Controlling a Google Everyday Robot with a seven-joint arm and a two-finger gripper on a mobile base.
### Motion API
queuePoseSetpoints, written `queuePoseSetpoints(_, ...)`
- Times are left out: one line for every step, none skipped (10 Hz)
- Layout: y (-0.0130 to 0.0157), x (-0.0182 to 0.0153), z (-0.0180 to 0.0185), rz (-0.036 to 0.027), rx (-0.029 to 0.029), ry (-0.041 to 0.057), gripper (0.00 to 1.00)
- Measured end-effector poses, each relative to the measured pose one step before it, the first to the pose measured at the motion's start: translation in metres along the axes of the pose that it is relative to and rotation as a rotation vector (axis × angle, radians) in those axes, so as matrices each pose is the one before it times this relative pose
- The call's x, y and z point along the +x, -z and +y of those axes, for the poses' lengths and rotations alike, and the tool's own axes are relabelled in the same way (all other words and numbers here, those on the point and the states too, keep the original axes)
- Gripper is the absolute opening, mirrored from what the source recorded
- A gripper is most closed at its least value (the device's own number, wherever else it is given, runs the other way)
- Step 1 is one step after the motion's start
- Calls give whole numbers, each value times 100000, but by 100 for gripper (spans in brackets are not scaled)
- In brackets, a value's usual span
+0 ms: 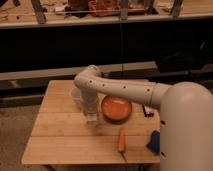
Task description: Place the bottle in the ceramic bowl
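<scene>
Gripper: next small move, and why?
Probably shift right toward the ceramic bowl. The gripper hangs low over the wooden table, just left of the bowl, beside a translucent cup. The bottle isn't clearly visible at the gripper, so I can't confirm it's held. The bowl looks empty, and a carrot lies in front of it, off that path.

From my seat I see the arm [122, 89] reaching from the right of the frame toward the centre, bending down over the wooden surface [55, 135]. The end effector [91, 117] hangs just left of the ceramic bowl [116, 108], low over the boards, beside a translucent white cup [77, 95]. A carrot [121, 139] lies below the bowl, toward the lower centre. A blue object [154, 142] sits at the surface's lower right edge. I cannot make out the bottle.
</scene>
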Motion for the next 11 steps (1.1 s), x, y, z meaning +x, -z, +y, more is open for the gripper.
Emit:
queuePoseSetpoints(149,269,642,215,970,-895,0)
queuePoseSetpoints(304,506,1791,232,1091,-1914,0)
queuePoseSetpoints(486,630,1284,337,1007,-1526,0)
queuePoseSetpoints(459,611,1057,145,564,-1545,0)
queuePoseSetpoints(336,551,490,302,644,-1453,0)
queuePoseSetpoints(210,132,141,230,173,-569,0)
queuePoseSetpoints(129,158,218,356,373,-1027,0)
queuePoseSetpoints(107,240,943,332,-247,-1647,0)
queuePoseSetpoints(359,466,1579,563,-44,-2956,0)
queuePoseSetpoints(162,327,733,268,54,-1597,0)
queuePoseSetpoints(183,253,339,258,223,-1008,0)
